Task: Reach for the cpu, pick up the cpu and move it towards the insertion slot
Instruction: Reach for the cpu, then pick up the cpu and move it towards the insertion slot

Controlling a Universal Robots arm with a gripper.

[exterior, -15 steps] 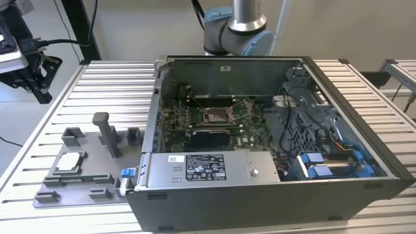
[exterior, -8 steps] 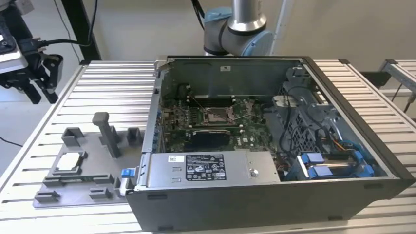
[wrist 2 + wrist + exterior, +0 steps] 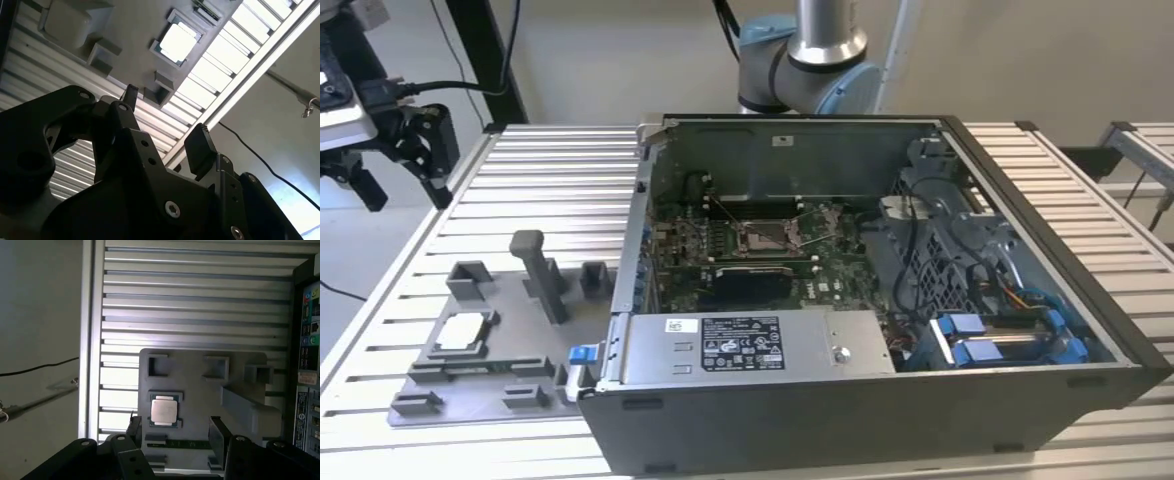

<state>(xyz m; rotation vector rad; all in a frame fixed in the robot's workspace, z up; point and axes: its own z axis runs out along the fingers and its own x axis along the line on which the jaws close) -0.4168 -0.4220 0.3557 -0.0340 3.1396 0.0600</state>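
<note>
cpu (image 3: pixel 164 411) lies flat in a square framed pocket of the grey fixture (image 3: pixel 200 400), face up, pale silvery-beige, thin and square with a slightly darker rim. In the exterior view the cpu (image 3: pixel 464 335) sits near the fixture's (image 3: pixel 520 330) edge on that view's left. The fixture rests on the slatted table (image 3: pixel 547 190) at the near corner on the same side, just beside the case (image 3: pixel 854 410).

The case stands open at the top. Inside it are the green motherboard (image 3: pixel 680 250), a labelled grey box (image 3: pixel 747 345) along the near wall and a cage with blue clips (image 3: pixel 987 340) toward the exterior view's right. The slot (image 3: pixel 767 237), a square silver frame with thin wire levers, sits amid the motherboard.

The gripper (image 3: pixel 400 175) hangs above the table's far edge on the exterior view's left, well apart from the cpu, with its black fingers (image 3: pixel 218 432) spread wide and nothing between them. In both wrist views the cpu (image 3: pixel 177 41) shows beyond the gripper (image 3: pixel 165 120), untouched.

A tall grey post (image 3: pixel 534 275) and lower blocks rise from the fixture near the cpu. The case's side wall (image 3: pixel 634 250) stands between the fixture and the slot.
</note>
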